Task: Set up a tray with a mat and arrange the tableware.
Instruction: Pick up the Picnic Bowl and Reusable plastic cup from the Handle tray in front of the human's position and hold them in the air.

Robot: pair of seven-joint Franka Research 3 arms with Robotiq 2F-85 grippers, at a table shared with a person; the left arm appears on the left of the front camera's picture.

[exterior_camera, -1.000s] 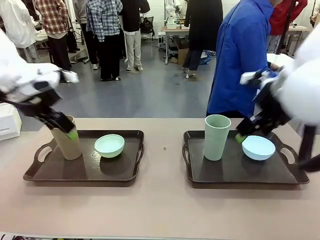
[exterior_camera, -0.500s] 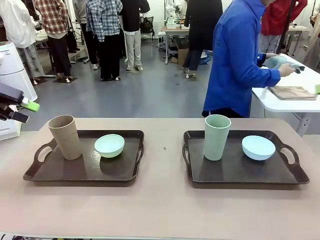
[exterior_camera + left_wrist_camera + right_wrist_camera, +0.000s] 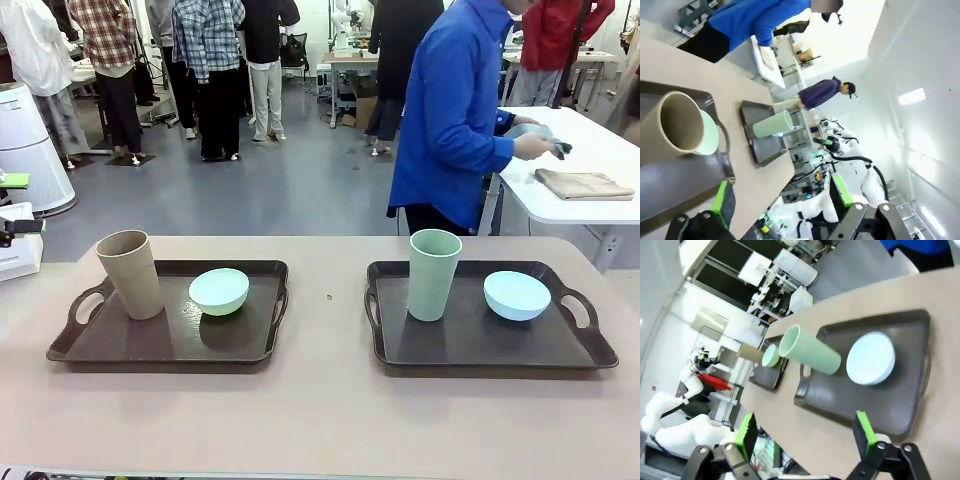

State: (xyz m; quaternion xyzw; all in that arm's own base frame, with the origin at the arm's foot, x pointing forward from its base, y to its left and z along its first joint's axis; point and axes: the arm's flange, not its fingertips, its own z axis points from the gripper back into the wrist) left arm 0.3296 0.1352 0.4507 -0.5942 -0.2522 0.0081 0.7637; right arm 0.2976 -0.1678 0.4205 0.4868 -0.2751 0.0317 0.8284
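- We see two dark brown trays side by side on the tan table, well apart from each other, each with its long side along the table's near edge.
- On the left tray, the tan cup stands upright at the left end, just beside the handle. The mint green bowl sits toward the far right corner.
- On the right tray, the sage green cup stands upright at the left end. The pale blue bowl sits toward the right end.
- Our left gripper hangs raised near the table's left end, fingers spread wide and gripping nothing.
- Our right gripper hangs clear of the right tray, likewise released and empty.
- A person in a blue coat stands beyond the far edge, one hand over a white side table that carries a folded tan cloth.
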